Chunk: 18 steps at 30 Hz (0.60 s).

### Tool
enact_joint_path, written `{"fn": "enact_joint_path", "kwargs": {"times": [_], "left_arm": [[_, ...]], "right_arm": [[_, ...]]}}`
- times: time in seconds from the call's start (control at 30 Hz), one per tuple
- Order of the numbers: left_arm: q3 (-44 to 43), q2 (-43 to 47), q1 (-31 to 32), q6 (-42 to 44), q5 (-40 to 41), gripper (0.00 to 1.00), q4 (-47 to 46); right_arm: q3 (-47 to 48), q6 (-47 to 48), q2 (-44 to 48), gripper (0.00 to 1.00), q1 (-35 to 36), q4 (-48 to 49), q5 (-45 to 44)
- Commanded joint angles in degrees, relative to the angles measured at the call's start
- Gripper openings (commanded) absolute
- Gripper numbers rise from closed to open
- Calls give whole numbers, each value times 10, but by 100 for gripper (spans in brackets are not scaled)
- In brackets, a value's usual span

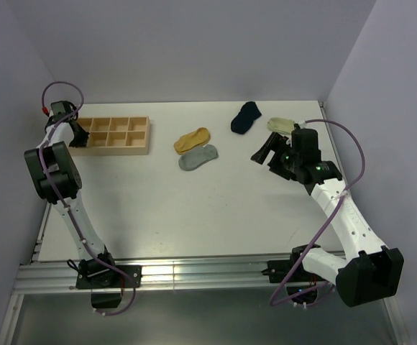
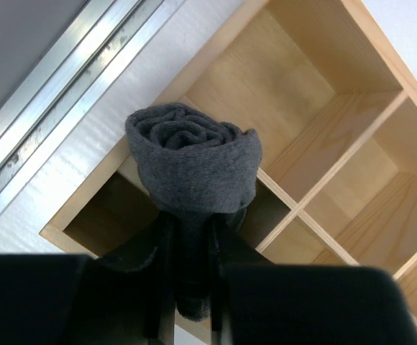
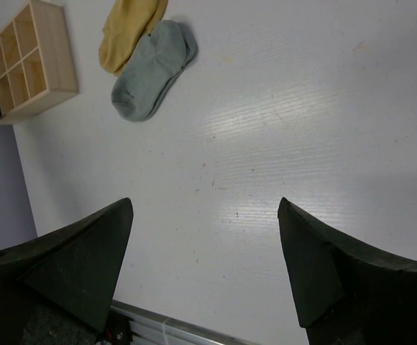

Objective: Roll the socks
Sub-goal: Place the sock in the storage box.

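My left gripper (image 2: 188, 237) is shut on a rolled dark grey sock (image 2: 193, 162) and holds it just above a corner compartment of the wooden divided box (image 2: 316, 180). In the top view the left gripper (image 1: 79, 131) is over the left end of the box (image 1: 138, 145). A mustard-yellow sock (image 1: 192, 139) and a light grey sock (image 1: 198, 157) lie flat, side by side, mid-table; both show in the right wrist view, the yellow (image 3: 128, 32) and the grey (image 3: 153, 70). My right gripper (image 1: 264, 154) is open and empty above the table, to their right (image 3: 205, 208).
A navy sock (image 1: 245, 116) and a cream sock (image 1: 282, 124) lie at the back right, near the right arm. The box has several open compartments. The metal rail (image 2: 65, 79) runs along the table's left edge beside the box.
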State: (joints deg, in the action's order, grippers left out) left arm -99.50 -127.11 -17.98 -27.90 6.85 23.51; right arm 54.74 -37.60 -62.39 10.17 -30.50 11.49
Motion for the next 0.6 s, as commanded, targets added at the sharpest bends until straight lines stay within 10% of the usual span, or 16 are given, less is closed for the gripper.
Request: {"fn": "enact_joint_path", "kwargs": {"times": [0.0,0.57], "left_arm": [[51,-12,3,2,-18,20,99],[24,55,13,4,44,44,99]], "right_arm": [[7,11,-1,89,-7,15,6],[-5,20,8,88,-10,17,15]]}}
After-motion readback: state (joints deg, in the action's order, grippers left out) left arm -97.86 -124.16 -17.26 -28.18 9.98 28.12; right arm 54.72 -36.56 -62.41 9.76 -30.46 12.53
